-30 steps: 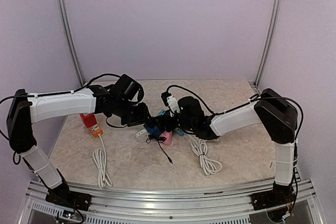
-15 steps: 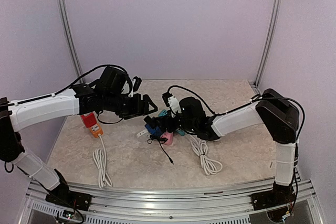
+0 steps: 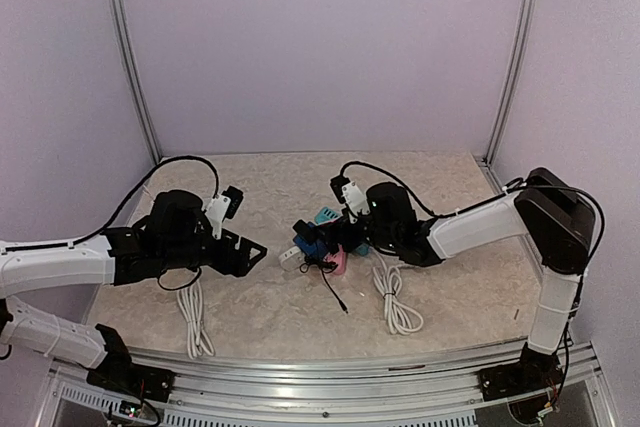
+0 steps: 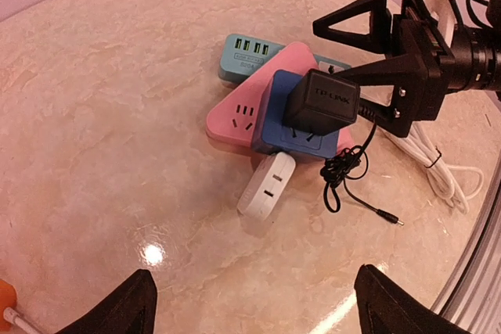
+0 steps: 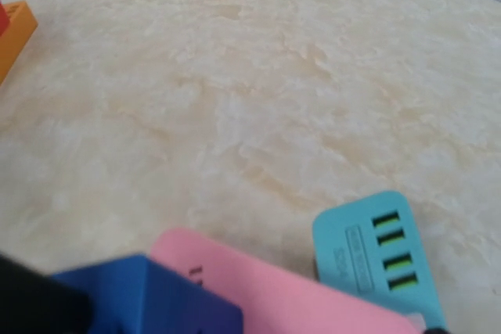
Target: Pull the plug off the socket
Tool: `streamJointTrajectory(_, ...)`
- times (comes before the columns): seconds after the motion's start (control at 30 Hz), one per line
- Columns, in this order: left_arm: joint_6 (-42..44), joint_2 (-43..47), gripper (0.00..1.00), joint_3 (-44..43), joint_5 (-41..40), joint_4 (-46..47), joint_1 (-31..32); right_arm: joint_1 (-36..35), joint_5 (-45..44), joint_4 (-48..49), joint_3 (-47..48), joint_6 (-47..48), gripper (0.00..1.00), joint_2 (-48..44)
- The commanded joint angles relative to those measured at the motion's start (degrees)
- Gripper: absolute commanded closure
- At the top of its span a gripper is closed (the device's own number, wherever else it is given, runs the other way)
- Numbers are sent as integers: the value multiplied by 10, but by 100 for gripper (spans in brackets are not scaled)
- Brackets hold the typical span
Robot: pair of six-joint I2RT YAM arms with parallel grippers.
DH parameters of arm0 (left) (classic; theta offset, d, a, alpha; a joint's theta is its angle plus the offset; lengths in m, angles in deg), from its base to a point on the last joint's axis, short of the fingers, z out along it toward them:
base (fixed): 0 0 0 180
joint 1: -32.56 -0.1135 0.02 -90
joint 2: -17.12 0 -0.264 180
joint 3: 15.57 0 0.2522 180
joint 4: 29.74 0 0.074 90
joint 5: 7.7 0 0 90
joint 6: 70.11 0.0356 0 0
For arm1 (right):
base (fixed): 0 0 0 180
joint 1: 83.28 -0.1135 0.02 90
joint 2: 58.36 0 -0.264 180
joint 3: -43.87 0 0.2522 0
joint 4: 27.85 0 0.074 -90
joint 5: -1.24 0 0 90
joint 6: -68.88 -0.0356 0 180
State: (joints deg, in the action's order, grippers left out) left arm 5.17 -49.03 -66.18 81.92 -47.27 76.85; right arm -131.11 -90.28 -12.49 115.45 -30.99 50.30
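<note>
Pink strip (image 4: 239, 115) touching blue socket (image 4: 274, 111), plug (image 4: 321, 99) seated

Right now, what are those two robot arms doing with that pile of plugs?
The job is to pull the black plug out of the blue socket, which lies on a pink socket. The plug is not out yet. The right gripper is open, close beside the plug, not gripping it. The left gripper is open too, off to the left, holding nothing.
</note>
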Motion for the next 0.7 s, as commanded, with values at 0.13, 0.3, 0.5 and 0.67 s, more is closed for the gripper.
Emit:
streamJointTrajectory(0.13,132,-6,19,70,-1,160,0,3,13,-39,-32,20,0,-76)
streamJointTrajectory(0.3,145,-50,21,93,30,237,4,-4,33,-26,-66,33,0,-114)
streamJointTrajectory(0.5,145,-62,21,98,26,265,7,-45,0,-48,-72,70,0,-109)
streamJointTrajectory(0.67,145,-49,16,109,6,269,7,-83,-70,-65,-50,109,0,-68)
